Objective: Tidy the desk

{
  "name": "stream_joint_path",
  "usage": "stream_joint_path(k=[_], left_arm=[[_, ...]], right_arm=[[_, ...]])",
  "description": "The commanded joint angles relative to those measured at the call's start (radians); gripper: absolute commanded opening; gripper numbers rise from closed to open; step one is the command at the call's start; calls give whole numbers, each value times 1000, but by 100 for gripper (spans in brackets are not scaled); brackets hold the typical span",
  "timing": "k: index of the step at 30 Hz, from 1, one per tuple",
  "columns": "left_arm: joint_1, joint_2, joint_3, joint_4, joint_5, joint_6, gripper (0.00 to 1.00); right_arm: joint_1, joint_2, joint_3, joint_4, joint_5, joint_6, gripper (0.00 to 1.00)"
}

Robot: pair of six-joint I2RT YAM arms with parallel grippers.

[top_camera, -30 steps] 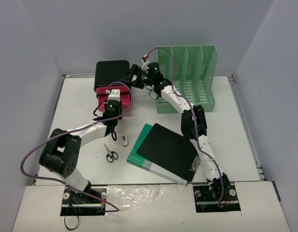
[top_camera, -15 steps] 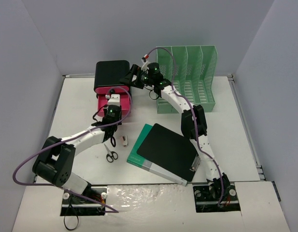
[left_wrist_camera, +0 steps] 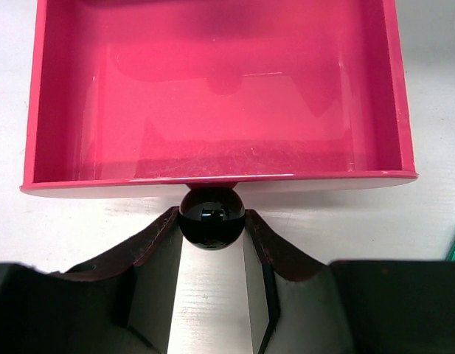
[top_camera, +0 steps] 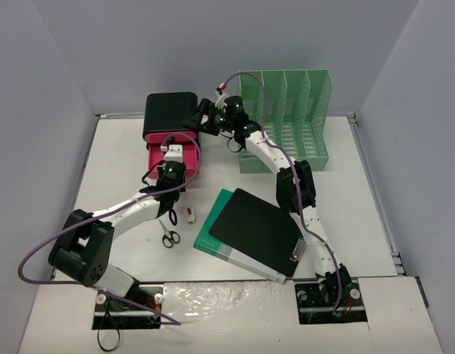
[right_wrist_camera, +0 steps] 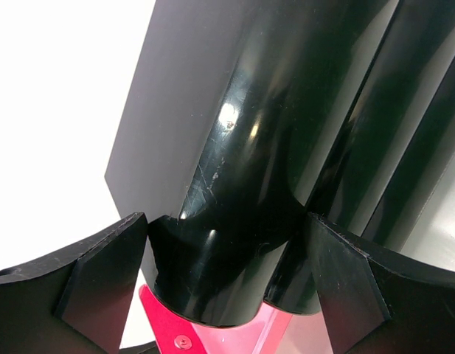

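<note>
On the white desk (top_camera: 345, 214) stands a black drawer box (top_camera: 168, 114) at the back left. Its pink drawer (top_camera: 155, 156) is pulled out toward me. In the left wrist view the pink drawer (left_wrist_camera: 212, 96) is open and empty, and my left gripper (left_wrist_camera: 212, 221) is shut on its round black knob (left_wrist_camera: 212, 215). In the top view my left gripper (top_camera: 170, 153) is at the drawer's front. My right gripper (top_camera: 196, 122) clasps the box's right side. In the right wrist view my right gripper (right_wrist_camera: 227, 265) has its jaws pressed on both sides of the glossy black casing (right_wrist_camera: 242, 169).
A green file holder (top_camera: 286, 122) stands at the back right. A black clipboard (top_camera: 253, 228) lies on a green book (top_camera: 209, 237) in the middle front. Black scissors (top_camera: 168, 234) and a small white object (top_camera: 189, 214) lie near the left arm.
My left gripper has drawn back toward me with the knob, and the pink drawer has slid further out. The right gripper has stayed on the box.
</note>
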Motion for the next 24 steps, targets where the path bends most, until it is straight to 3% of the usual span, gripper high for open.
stream_joint_path(k=[1,8,17,24], left_arm=[[-4,-59,70,19,-75,-1,38],[-4,-50,86,18,-85,12,60],[-6,-89,91,15,-92,31,61],[-5,-170,126,-79,-100,44,62]], right_arm=[[23,-6,-25,-58,-7,-29,82],[21,-8,-26,-61,-8,-37,82],[18,-24,-40,-62,3,-49,83],[17,-42,-44,-62,3,-59,87]])
